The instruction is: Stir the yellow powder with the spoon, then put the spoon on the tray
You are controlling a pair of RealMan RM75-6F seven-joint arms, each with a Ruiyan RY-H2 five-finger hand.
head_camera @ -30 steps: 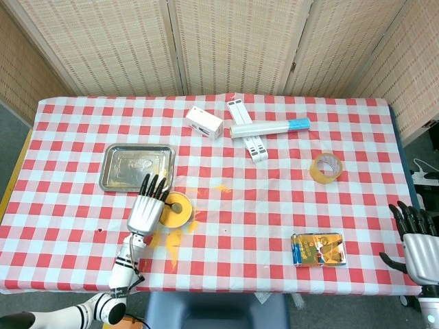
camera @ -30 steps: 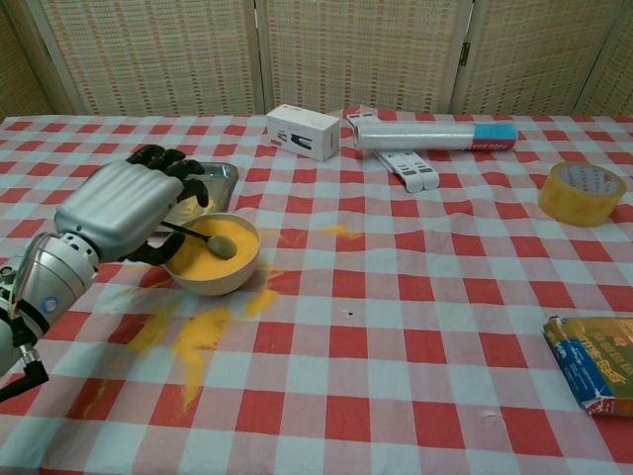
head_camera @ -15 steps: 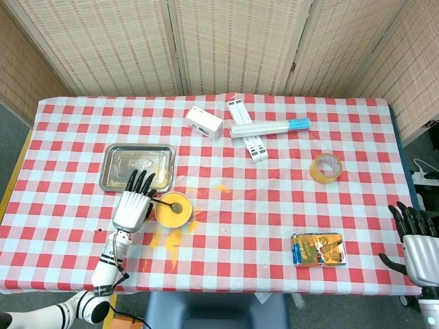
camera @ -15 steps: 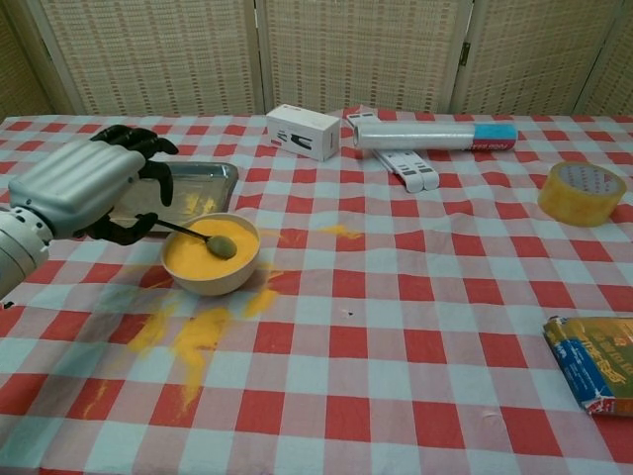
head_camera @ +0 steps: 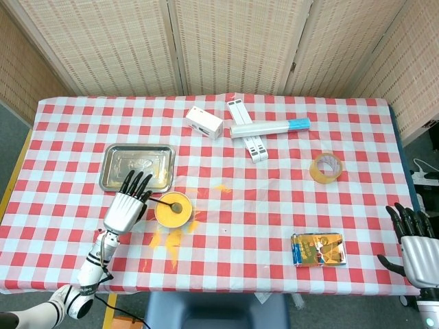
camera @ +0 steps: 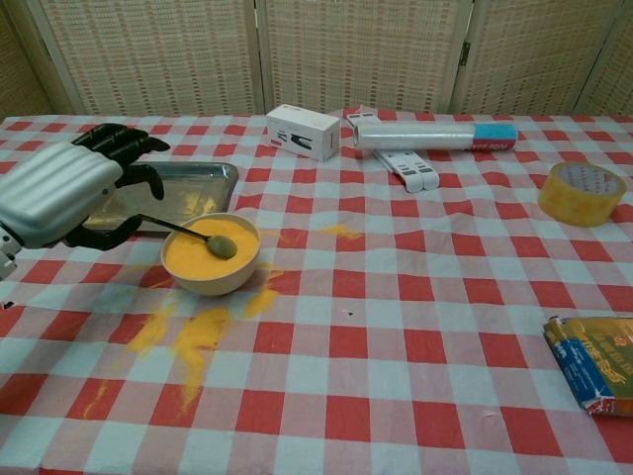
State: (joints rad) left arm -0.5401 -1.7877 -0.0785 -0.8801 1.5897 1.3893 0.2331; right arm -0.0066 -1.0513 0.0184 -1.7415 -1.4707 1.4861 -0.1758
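Note:
A small bowl (head_camera: 173, 210) (camera: 211, 255) of yellow powder stands on the checked cloth just in front of the steel tray (head_camera: 137, 166) (camera: 224, 174). The spoon (head_camera: 164, 202) (camera: 188, 231) lies in the bowl, scoop in the powder, handle sticking out toward my left hand. My left hand (head_camera: 127, 205) (camera: 64, 193) hovers left of the bowl with its fingers spread, just off the handle's end and holding nothing. My right hand (head_camera: 415, 243) hangs past the table's near right corner, fingers apart and empty; only the head view shows it.
Spilled yellow powder (camera: 198, 336) (head_camera: 171, 240) streaks the cloth in front of the bowl. A white box (head_camera: 204, 122), a film roll (head_camera: 269, 127) and flat white packs lie at the back. A tape roll (head_camera: 326, 167) and a foil packet (head_camera: 318, 248) sit on the right.
My left hand has let go of the spoon handle and drawn back to the left. The spoon stays resting in the bowl. The right hand has barely moved.

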